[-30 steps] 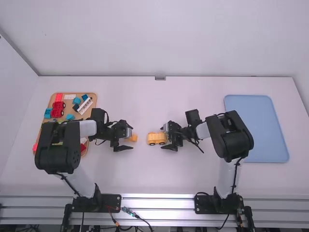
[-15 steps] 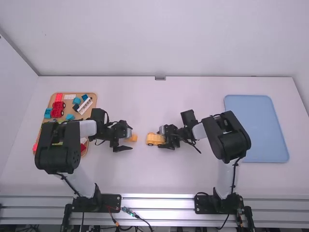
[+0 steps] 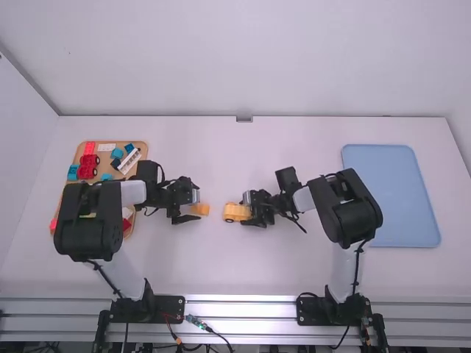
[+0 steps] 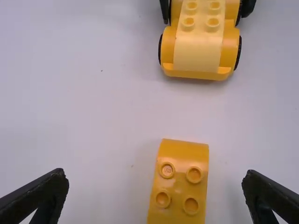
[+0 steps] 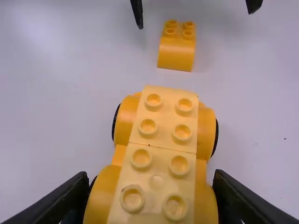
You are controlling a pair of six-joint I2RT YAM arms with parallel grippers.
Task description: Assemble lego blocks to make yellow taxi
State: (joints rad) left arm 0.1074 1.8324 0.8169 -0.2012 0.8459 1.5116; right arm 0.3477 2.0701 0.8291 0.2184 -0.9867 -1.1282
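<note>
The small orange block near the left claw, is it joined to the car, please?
No, the block lies apart from the car, with a gap between them.

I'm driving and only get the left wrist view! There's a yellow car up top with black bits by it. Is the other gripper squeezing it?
Observer: Looks like it. In the right wrist view, the right gripper has a finger against each side of the yellow car.
Operator: Ooh! Are there any other colours of blocks?
Observer: Yes, the high view shows red blocks and blue blocks on a tan tray, which the left arm partly covers.
</note>
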